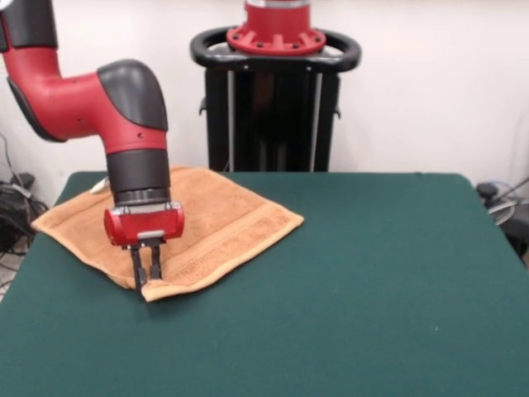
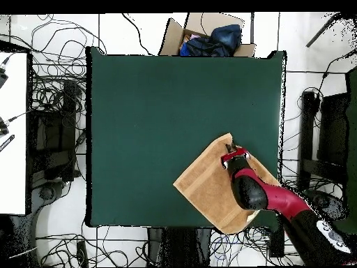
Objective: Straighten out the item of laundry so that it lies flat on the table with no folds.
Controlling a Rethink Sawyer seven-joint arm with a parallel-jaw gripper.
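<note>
The claw (image 1: 146, 273) points down at a slant over the near corner of the towel (image 1: 216, 222), its two dark fingers (image 1: 137, 266) close together with only a narrow slit between them; the tips reach the cloth at that corner, and whether they pinch a fold of it cannot be told from either view. The towel lies as a diamond at the pedestal-side corner of the counter (image 1: 364, 289), with one point reaching past the counter's edge beside the pedestal. Its near edge appears doubled, a thick rolled lip running from the claw toward the towel's side corner. The step in hand is judged to be drawing this already seized corner over the counter. The next move would call for continuing to draw it outward, away from the towel's middle, low over the counter, to undo the doubled edge.
</note>
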